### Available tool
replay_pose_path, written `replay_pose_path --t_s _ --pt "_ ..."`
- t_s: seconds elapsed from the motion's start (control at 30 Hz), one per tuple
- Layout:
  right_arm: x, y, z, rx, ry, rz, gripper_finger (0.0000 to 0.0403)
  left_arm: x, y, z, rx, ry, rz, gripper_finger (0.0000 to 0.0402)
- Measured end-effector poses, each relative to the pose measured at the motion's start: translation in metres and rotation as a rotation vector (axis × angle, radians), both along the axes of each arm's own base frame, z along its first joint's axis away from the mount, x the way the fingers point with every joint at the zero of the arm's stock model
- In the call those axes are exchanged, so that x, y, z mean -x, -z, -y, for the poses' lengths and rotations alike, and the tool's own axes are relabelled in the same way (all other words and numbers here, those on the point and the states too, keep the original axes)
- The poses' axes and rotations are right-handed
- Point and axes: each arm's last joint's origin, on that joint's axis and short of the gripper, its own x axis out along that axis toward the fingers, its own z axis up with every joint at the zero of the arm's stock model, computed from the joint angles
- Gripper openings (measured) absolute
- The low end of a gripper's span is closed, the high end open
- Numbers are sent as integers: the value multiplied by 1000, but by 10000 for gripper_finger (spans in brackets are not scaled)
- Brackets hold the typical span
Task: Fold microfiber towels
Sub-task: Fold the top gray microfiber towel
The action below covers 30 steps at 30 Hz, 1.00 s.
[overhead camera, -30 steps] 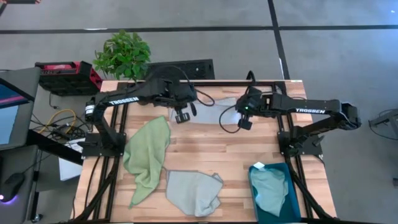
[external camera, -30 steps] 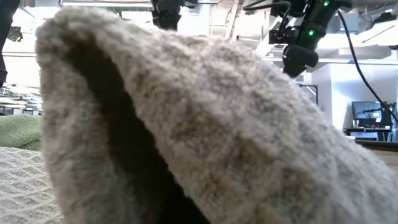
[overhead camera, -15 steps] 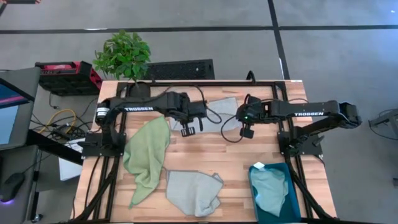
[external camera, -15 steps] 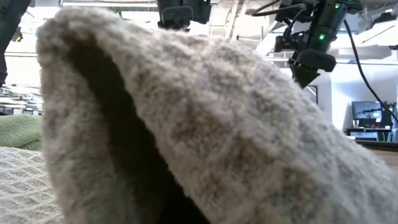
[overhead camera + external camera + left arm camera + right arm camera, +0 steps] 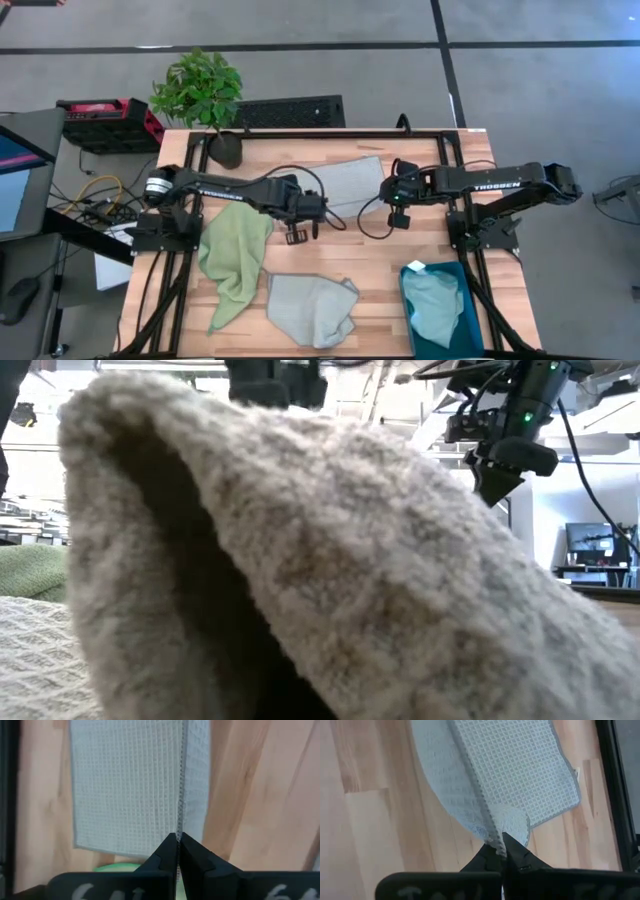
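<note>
**Towel edge pulled forward, fold under way**

Both arms moved w/ the pale grey-blue towel (image 5: 345, 185) over the last sec: earlier held up near the far edge of the worktop (image 5: 330, 260), close to the plant (image 5: 198, 90); now carried away from the plant, toward mid-worktop. Left hand (image 5: 297, 234) shifted most, now just beside the near-left corner of that towel and next to the green towel (image 5: 238, 255). Right hand (image 5: 400, 216) dropped to the towel's right side.

Grip: left hand fingers together, clamped on a thin towel edge that runs straight up from the tips in the left wrist view (image 5: 177, 840). Right hand same, pinched shut on a curled corner of the towel (image 5: 502, 845).

Towel now: far part lying flat on the worktop, near edge lifted between the 2 hands, cloth stretched between them.

Meaning, as a judgement: looks like step 1 of a fold, w/ the lifted edge being drawn across the rest. Not yet laid down, so no fold finished.

Other towels: crumpled grey one (image 5: 312, 308) on the worktop beyond the green towel, seen from the plant, and filling the low view (image 5: 300, 560); 1 more in the teal bin (image 5: 412, 330). All 3 unfolded, so task prob. early.
</note>
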Motion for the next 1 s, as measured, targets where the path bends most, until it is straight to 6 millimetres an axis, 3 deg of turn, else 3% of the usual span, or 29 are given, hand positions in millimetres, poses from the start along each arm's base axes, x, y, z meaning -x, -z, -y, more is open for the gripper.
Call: replay_pose_path --t_s 0.2,0.47,0.7,1.0 --pt "-1 0 -2 -64 -20 8 8 11 19 1 54 40 132 0" --pt "-1 0 -1 -97 -32 18 8 19 45 -3 93 22 121 0" --pt "-7 0 14 -67 -25 57 8 21 49 -10 3 -66 130 0" --pt "-27 19 38 -8 -19 48 8 28 62 -28 -100 -190 157 0"
